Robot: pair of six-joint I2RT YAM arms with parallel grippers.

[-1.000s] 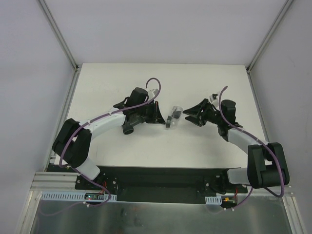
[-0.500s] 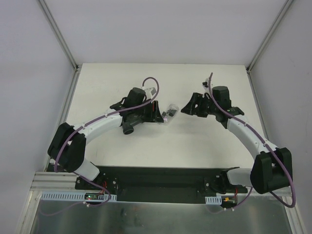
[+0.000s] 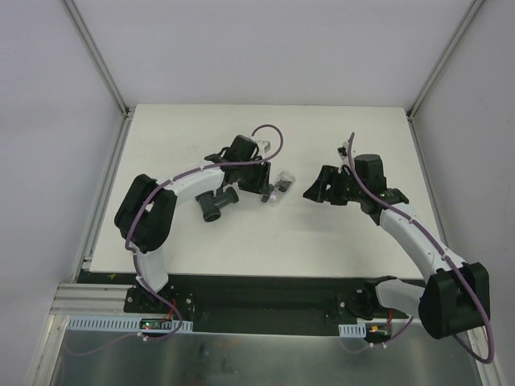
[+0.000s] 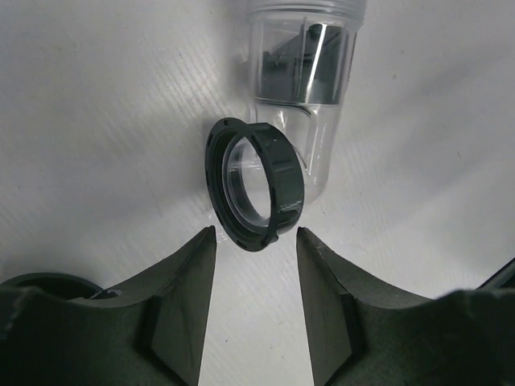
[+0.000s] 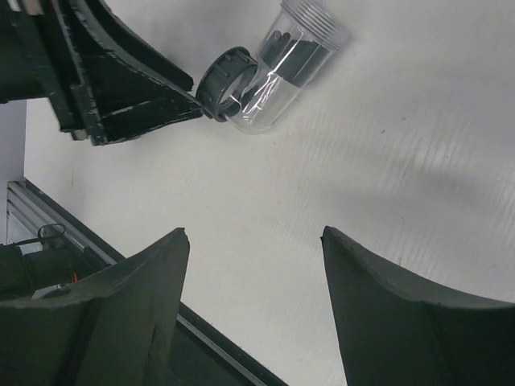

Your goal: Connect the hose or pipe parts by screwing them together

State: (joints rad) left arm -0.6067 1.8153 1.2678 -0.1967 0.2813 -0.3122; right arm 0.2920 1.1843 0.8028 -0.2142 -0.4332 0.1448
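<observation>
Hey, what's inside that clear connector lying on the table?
Through the clear connector wall, a dark piece shows near the threaded end. A dark ring sits on the other end, which looks hollow. The piece's exact shape is lost in reflections.

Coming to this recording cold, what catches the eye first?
A clear tube with a black ring on one end lies on the white table near its centre, just ahead of the open left claw. The right claw faces it from the other side, open and empty. The grey pipe fitting lies beside the left arm.
</observation>
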